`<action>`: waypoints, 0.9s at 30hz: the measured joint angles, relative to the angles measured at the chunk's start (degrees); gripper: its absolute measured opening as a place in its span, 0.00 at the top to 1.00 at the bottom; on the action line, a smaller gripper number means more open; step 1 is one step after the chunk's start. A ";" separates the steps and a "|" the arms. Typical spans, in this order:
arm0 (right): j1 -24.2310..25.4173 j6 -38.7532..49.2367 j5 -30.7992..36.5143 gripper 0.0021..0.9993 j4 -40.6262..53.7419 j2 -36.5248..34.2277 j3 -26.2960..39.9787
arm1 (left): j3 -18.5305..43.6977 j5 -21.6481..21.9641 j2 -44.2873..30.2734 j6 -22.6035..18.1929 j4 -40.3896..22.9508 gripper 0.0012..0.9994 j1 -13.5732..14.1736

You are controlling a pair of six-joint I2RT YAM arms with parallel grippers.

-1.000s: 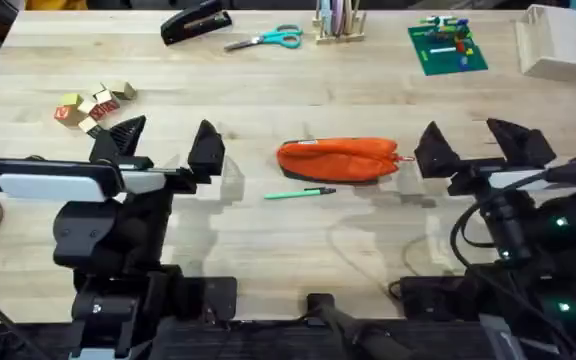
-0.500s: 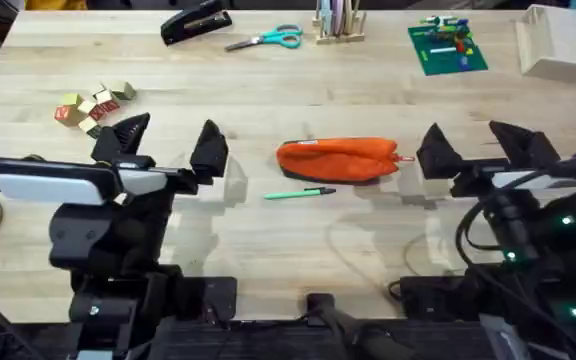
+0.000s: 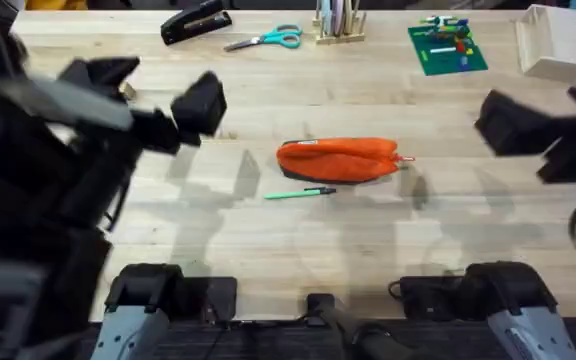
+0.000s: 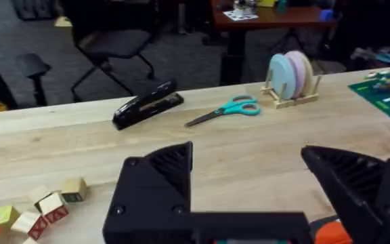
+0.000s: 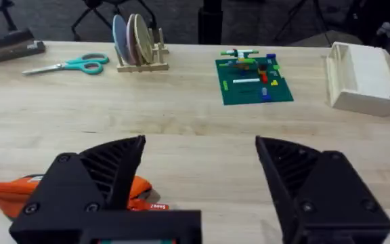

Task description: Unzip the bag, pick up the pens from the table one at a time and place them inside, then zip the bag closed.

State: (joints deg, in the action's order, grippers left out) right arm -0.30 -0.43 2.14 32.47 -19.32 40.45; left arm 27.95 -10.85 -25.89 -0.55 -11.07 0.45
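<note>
The orange bag lies lengthwise mid-table, zipper on top, its small pull at the right end. A light green pen rests on the table just in front of the bag. My left gripper hangs open, raised and blurred, well left of the bag; its wrist view shows the wide-apart fingers and a sliver of the bag. My right gripper is open too, raised to the right of the bag; part of the bag shows behind its left finger.
Along the far edge sit a black stapler, teal-handled scissors, a wooden rack of discs, a green brick plate and a pale wooden box. Toy blocks lie at the far left.
Both arms have risen from low beside the bag toward the camera and shifted in the overhead view, left one straight up, right one to the right. Bag and pen have not moved.
</note>
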 joint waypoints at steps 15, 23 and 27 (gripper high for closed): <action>0.00 0.01 0.00 0.00 4.56 -12.06 15.69 | 36.68 -5.97 -33.93 -3.45 -19.17 0.01 0.00; 0.00 1.12 0.25 0.00 4.81 -12.05 15.69 | 41.37 -15.15 -41.28 -17.70 -27.81 0.01 0.00; 0.00 1.97 0.45 0.00 4.83 -12.06 15.69 | 41.41 -21.33 -42.10 -38.87 -37.91 0.01 3.73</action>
State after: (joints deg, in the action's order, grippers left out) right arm -0.30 1.54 2.59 37.30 -31.38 56.14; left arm 69.36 -32.18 -67.99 -39.41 -48.98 4.18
